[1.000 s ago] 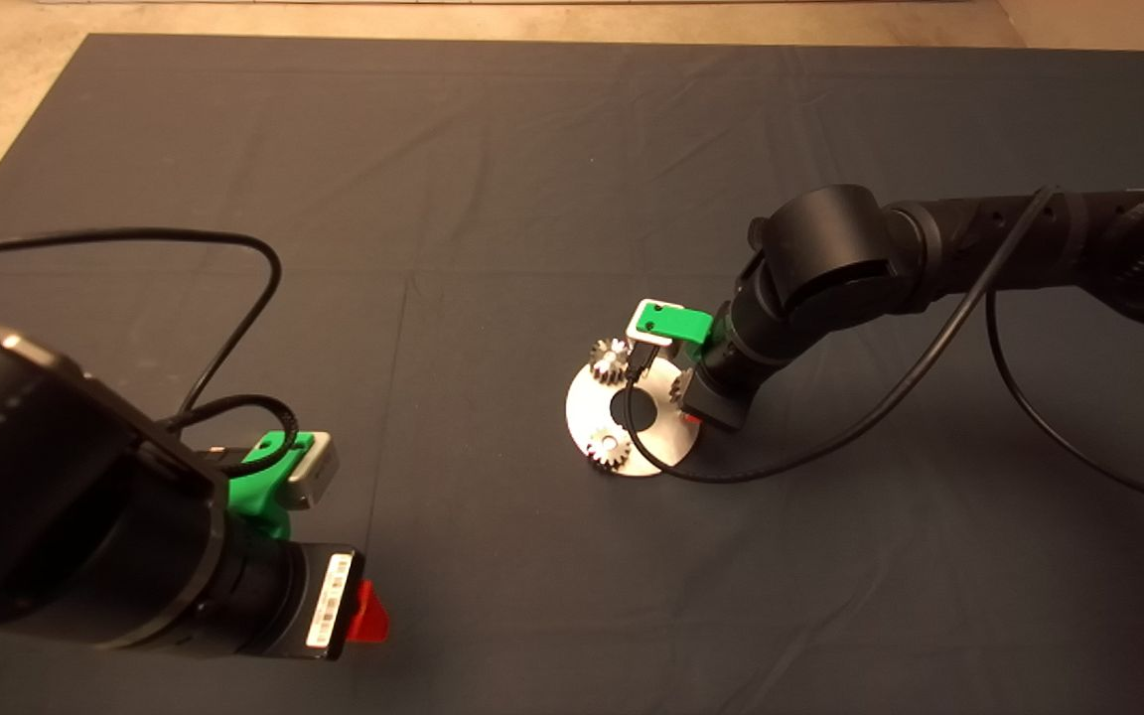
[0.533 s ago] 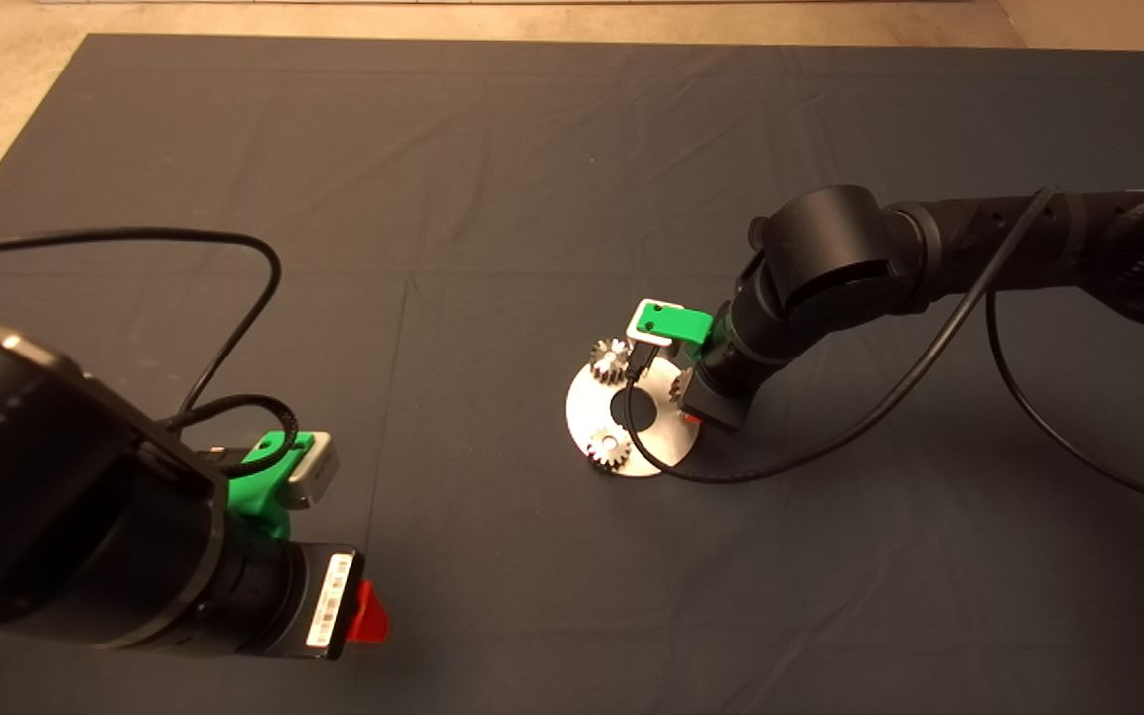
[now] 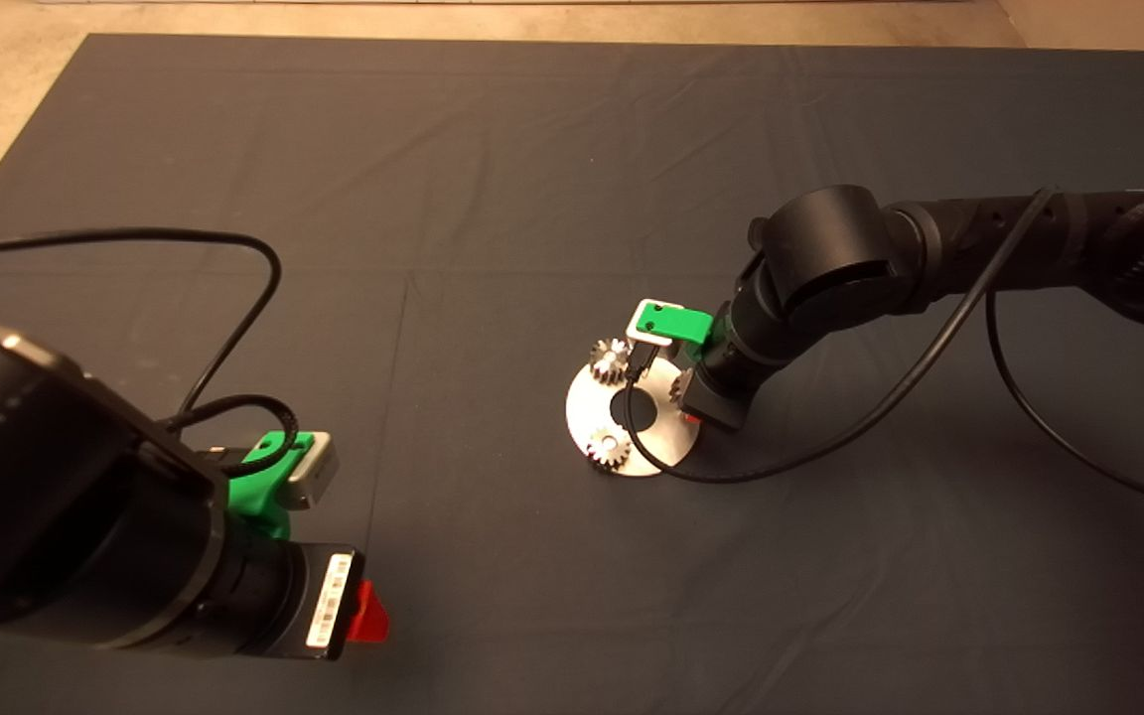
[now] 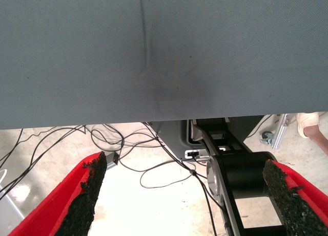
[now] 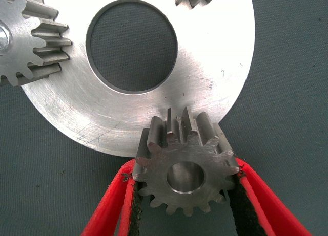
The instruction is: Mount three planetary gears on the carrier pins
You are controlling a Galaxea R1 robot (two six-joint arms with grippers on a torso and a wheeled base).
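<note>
Right tool (image 5: 184, 195) is clenched on one gear (image 5: 185, 167), a pad pressed against the teeth on either side; the gear sits at the rim of the disc (image 5: 215, 67), its centre hole showing a metal face inside, so whether it is seated on a pin cannot be told. This grasp is plain only in the right wrist view; in the head view the right tool (image 3: 693, 417) is almost wholly hidden beneath the arm, and only an edge of that gear (image 3: 676, 387) shows. The head view alone shows the full layout: the disc (image 3: 587, 412) lies near the middle of the mat (image 3: 493, 169), with two further gears (image 3: 610, 360) (image 3: 609, 449) on it, one at the far rim and one at the near rim. Gears counted: three. Discs: one, with a large centre hole. The left tool (image 3: 358, 611) is over the mat's near left part, well apart from the disc. The left wrist view shows the left tool (image 4: 182, 195) released, fingers (image 4: 84, 195) spread wide, with mat, pale floor, loose cables (image 4: 154, 164) and a shoe (image 4: 310, 124) beyond. Worktop covered by a dark, creased mat; beige floor at the far edge.
</note>
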